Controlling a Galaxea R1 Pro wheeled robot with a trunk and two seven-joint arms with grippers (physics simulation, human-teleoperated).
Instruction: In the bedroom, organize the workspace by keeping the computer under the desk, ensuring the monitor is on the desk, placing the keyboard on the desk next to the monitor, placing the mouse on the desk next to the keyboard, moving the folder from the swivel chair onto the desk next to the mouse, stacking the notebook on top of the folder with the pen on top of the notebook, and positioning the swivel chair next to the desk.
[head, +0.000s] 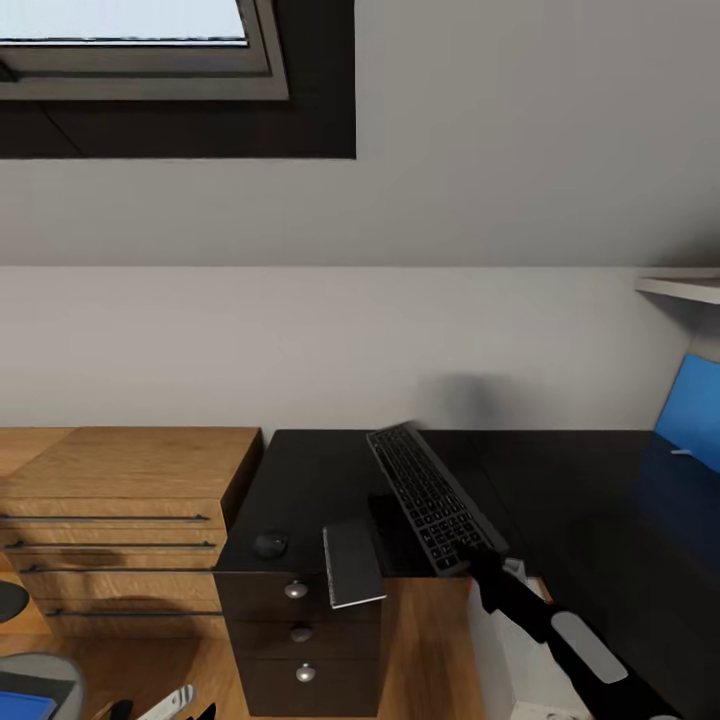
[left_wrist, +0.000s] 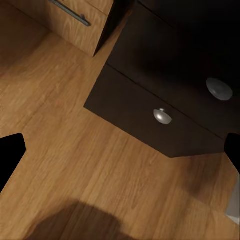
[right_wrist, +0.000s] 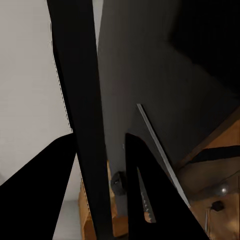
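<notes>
Right gripper (head: 478, 556) is clamped on the near short end of the keyboard (head: 428, 496) — board lifted and tilted above the desk (head: 560, 500), far end toward the wall. It's stiff, light and long, so an end grip gives it leverage to twist; a hold nearer the middle would likely be steadier. Left of the keyboard, the notebook (head: 353, 562) overhangs the desk's front edge, with the mouse (head: 270, 544) beyond it by the corner. Farther right, the monitor (head: 692, 410) sits at the desk's far end.

Right wrist view shows the keyboard (right_wrist: 82, 120) edge-on between the fingers (right_wrist: 145, 190). Left wrist view gives the drawers (left_wrist: 165, 115) and floor — fingertips (left_wrist: 10, 152) set wide, nothing between them.
</notes>
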